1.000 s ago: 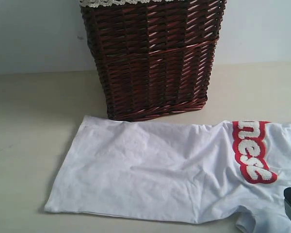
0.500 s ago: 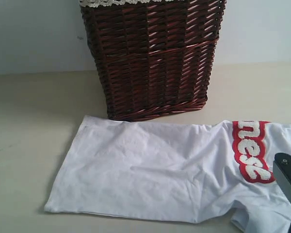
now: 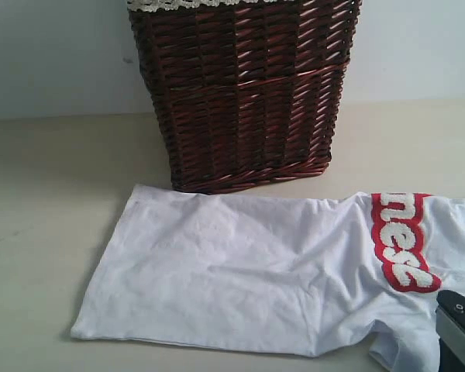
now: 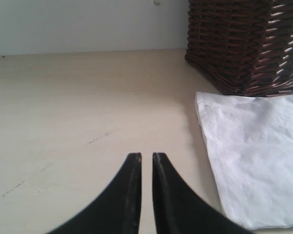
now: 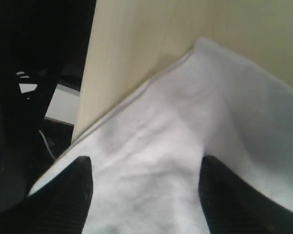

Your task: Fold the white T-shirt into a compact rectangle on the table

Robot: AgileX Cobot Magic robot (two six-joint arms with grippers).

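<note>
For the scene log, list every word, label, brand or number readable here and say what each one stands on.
"nese": fuzzy white letters outlined in red, running sideways on the white T-shirt. The first letter could be an "m", and the word may be cut off at the shirt's far edge.
Wicker basket: no text.
Table: no text.

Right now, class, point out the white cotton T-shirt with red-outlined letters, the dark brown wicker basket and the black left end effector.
white T-shirt [image 3: 240, 271]: exterior view, middle of its plain body.
dark brown wicker basket [image 3: 240, 93]: exterior view, front wall.
left end effector [image 4: 146, 157]: left wrist view, between its fingertips.
</note>
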